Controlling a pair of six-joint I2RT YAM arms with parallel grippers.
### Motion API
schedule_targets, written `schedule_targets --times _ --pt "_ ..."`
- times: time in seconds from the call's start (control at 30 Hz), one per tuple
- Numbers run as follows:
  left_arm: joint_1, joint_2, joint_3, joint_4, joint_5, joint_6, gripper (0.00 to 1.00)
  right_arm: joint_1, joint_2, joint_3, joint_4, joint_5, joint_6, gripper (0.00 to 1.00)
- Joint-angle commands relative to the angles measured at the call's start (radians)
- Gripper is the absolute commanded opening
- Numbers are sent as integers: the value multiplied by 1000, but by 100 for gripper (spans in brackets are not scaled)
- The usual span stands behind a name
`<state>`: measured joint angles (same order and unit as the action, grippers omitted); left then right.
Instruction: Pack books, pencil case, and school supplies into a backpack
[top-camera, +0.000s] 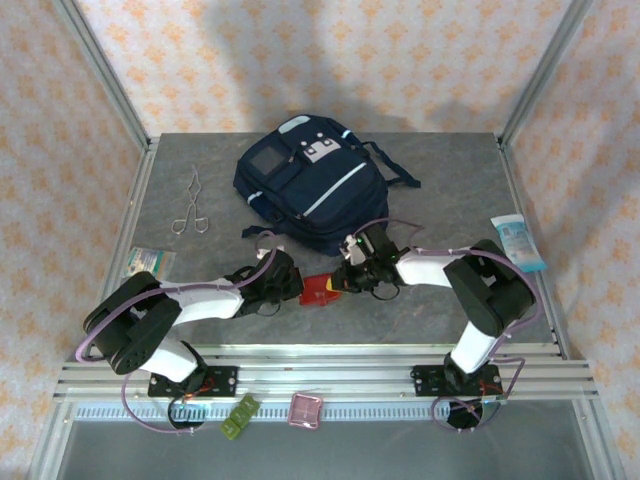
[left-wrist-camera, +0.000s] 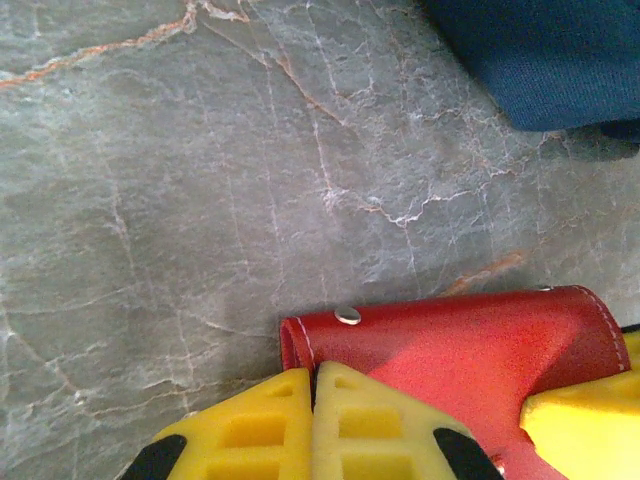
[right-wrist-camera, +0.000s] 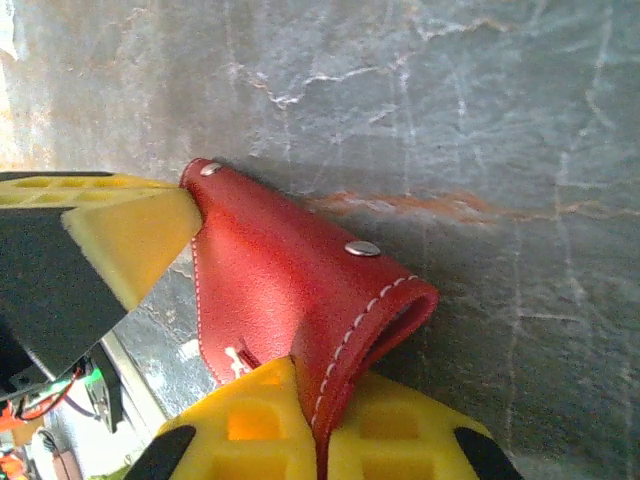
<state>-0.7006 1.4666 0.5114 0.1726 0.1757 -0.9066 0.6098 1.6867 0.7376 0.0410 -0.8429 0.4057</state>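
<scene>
The red case (top-camera: 320, 290) sits at the middle of the bench (top-camera: 430, 180), a little in from its near edge, between the two hands; it is a stitched leather sleeve with small metal rivets. The right hand (right-wrist-camera: 320, 440) pinches one folded end of it between its yellow fingers, the leather standing on edge in the seam between them. The left hand (left-wrist-camera: 313, 425) has its fingers pressed together, their tips touching the case's other end; whether any leather is caught between them cannot be told. In the right wrist view a yellow finger (right-wrist-camera: 120, 240) of the left hand meets the case's riveted corner.

The backpack (top-camera: 312, 195) lies just beyond the case, toward the middle of the far edge, its grey patch and pale stripe facing up. A scissor-like tool (top-camera: 188, 212) lies near the left edge, well apart from the backpack; a light-blue packet (top-camera: 518, 243) lies at the right edge. A pale green case (top-camera: 240, 415) rests on the rail (top-camera: 380, 380) in front of the bench's near edge.
</scene>
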Motion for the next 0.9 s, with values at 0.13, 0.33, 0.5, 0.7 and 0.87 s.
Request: schedule_targets --times 0.13,0.33,0.5,0.7,0.87 --pt "-11 -100 115 -104 -71 101 37 -94 -197 -30 -40 -21 -27 0" --pt "-10 -122 325 -219 -186 264 56 -225 -416 14 -196 9 -75 0" --pt "-10 17 532 -289 -230 417 60 -366 -533 17 -198 90 16 0" --pt "-24 202 742 -347 -333 558 67 -505 -630 -12 -168 195 131 0" --pt "-61 373 919 -400 -484 709 73 -594 -655 -41 -142 217 186 0"
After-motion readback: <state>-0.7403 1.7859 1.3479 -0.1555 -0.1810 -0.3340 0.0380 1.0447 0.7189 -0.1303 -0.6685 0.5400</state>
